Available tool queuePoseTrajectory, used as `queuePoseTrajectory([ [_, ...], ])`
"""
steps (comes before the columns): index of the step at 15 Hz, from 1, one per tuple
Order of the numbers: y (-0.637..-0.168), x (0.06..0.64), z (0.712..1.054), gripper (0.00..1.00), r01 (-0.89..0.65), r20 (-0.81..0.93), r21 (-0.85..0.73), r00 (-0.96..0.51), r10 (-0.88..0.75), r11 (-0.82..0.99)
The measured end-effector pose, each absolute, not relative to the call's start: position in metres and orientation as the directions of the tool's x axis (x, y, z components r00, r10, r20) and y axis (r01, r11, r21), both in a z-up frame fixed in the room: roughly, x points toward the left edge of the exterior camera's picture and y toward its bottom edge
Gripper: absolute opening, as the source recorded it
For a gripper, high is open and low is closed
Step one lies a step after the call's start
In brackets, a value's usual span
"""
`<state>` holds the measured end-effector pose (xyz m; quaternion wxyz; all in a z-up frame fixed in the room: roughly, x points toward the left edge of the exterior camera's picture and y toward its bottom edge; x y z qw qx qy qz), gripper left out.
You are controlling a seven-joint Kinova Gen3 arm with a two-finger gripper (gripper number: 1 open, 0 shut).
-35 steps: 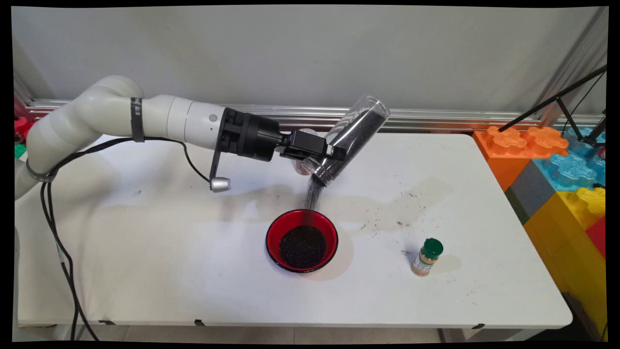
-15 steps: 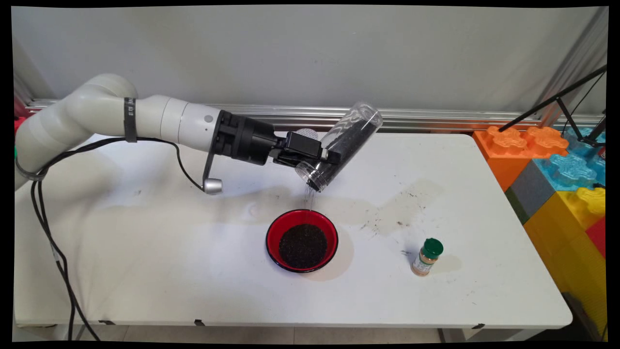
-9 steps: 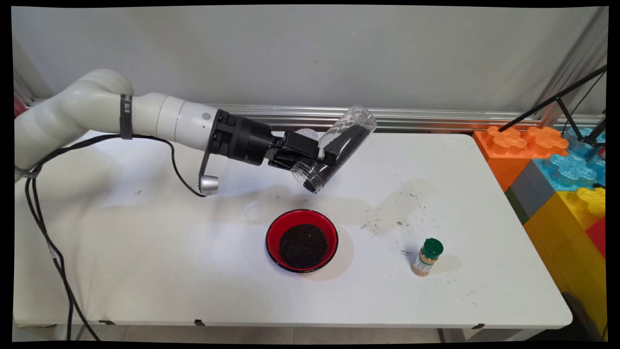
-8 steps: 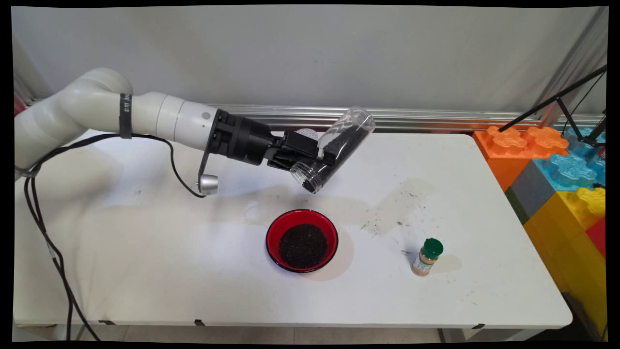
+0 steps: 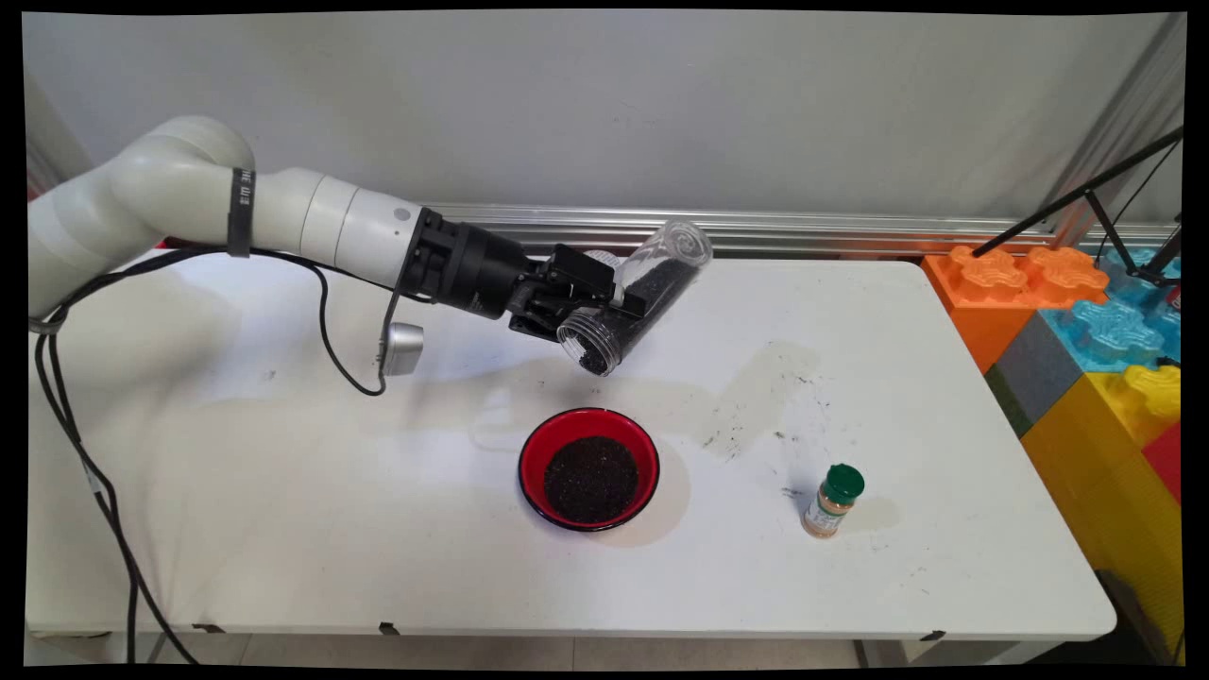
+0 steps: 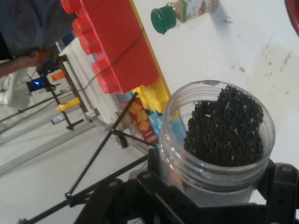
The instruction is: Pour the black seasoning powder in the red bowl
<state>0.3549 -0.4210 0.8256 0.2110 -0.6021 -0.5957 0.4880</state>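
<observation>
The jaws (image 5: 623, 304) grip a clear plastic jar of black granules (image 5: 635, 297), held aloft and tilted, mouth down-left, above the white worktop (image 5: 283, 491). A red bowl of black granules (image 5: 588, 468) sits below, slightly nearer. A green-capped spice bottle (image 5: 833, 500) stands well right. Slow, steady wrist rotation would avoid spills.

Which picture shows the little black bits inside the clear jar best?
The hand view: it looks straight into the clear jar mouth, so the black grains show piled against one side. The main view shows the jar tilted in the gripper, grains only a dark mass.
</observation>
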Motion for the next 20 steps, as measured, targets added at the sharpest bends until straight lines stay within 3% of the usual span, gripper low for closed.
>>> queuePoseTrajectory([
  [10, -0.435, 0.359, 0.834, 0.00, 0.523, -0.112, -0.850, -0.306, 0.945, 0.068],
  [20, -0.452, 0.366, 0.839, 0.00, 0.458, 0.186, -0.787, -0.462, 0.867, 0.413],
])
